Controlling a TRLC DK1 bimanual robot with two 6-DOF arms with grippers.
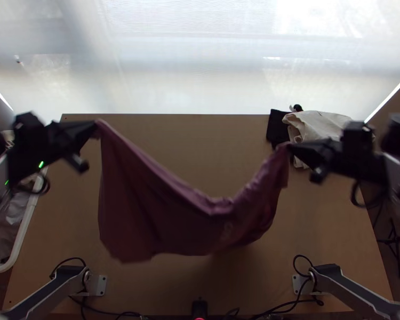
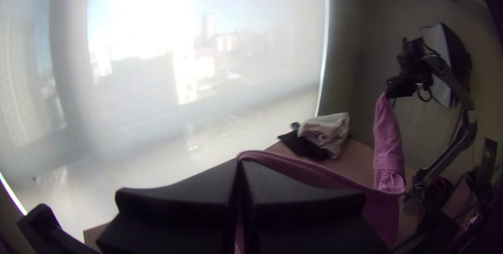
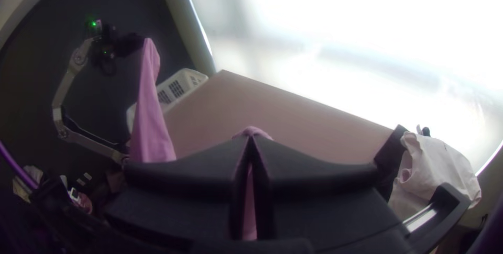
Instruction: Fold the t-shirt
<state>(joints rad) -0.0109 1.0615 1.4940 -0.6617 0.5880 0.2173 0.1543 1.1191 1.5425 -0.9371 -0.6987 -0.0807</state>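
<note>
A dark pink t-shirt (image 1: pixel 168 213) hangs between the two grippers, its upper edge sagging in the middle. At the left, my left gripper (image 1: pixel 95 127) is shut on one upper corner. My right gripper (image 1: pixel 289 146) is shut on the other end, where the cloth bunches. In the left wrist view, the left gripper (image 2: pixel 240 162) pinches the edge of the t-shirt (image 2: pixel 314 173). The right wrist view has the right gripper (image 3: pixel 251 141) closed on a bit of cloth, with the t-shirt's far part (image 3: pixel 149 123) hanging from the other arm. Which garment parts are held, I cannot tell.
A cream cloth (image 1: pixel 320 125) and a black item (image 1: pixel 276 126) lie at the table's back right. A white basket (image 1: pixel 26 229) stands by the left edge. Bare wooden table (image 1: pixel 200 138) shows behind the shirt, and black cables (image 1: pixel 285 305) run along the near edge.
</note>
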